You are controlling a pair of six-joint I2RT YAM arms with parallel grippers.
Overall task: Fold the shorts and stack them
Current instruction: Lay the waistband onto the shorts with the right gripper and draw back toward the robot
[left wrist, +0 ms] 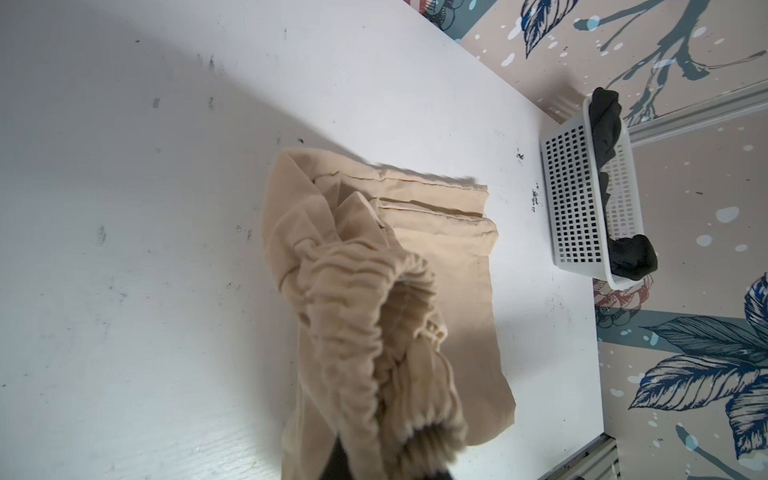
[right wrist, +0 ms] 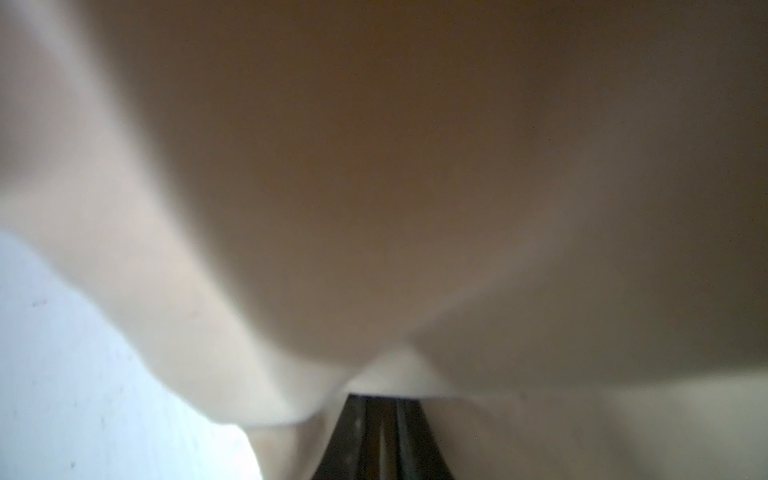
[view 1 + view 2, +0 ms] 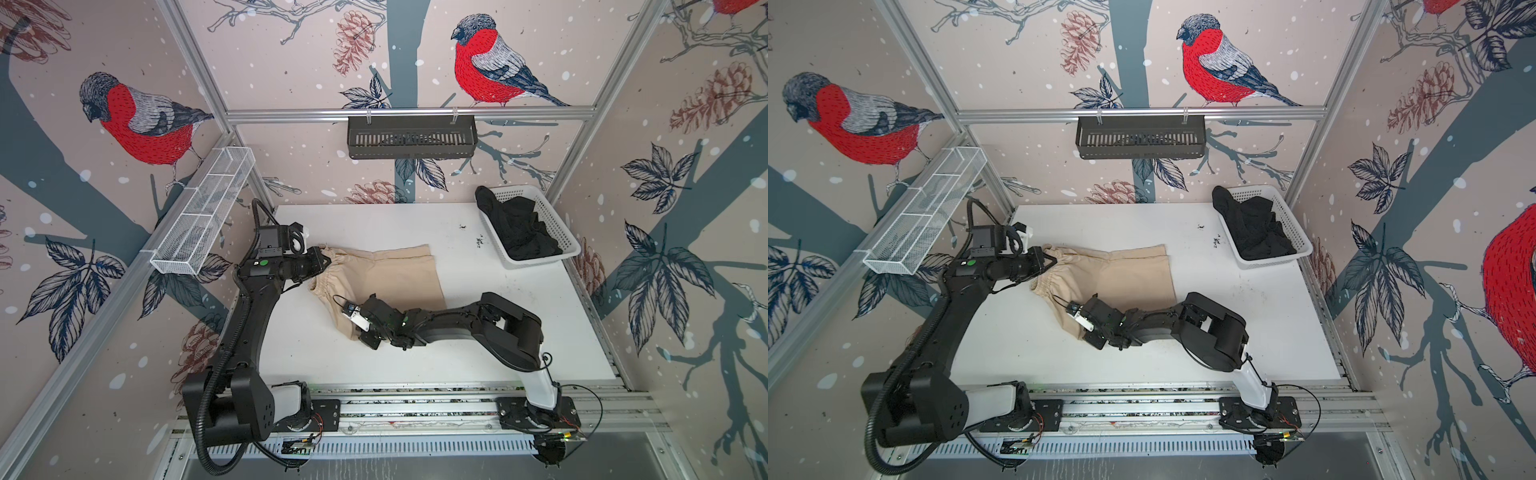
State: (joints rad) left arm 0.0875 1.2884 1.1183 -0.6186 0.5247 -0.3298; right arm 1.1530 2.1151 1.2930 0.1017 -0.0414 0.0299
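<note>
White tabletop (image 3: pixel 500 373) boxed in by bird-print walls. Nearest, right gripper (image 3: pixel 358 330) low on the surface, jaws seemingly pinched onto the near corner of the beige shorts (image 3: pixel 395 274). Further in, left gripper (image 3: pixel 323 262) clamped tight on the gathered waistband, holding it raised. Probably paired holds for carrying one half over the other. Farthest, black shorts (image 3: pixel 519 228) heaped unfolded in white basket (image 3: pixel 536 261), well apart. Nothing blocking the fold except the right arm alongside the cloth's near edge.

The spread shorts (image 3: pixel 399 274) lie mid-worktop (image 3: pixel 478 353); the bunched shorts (image 3: pixel 519 232) sit in the basket (image 3: pixel 540 261) at the worktop's far right corner.
</note>
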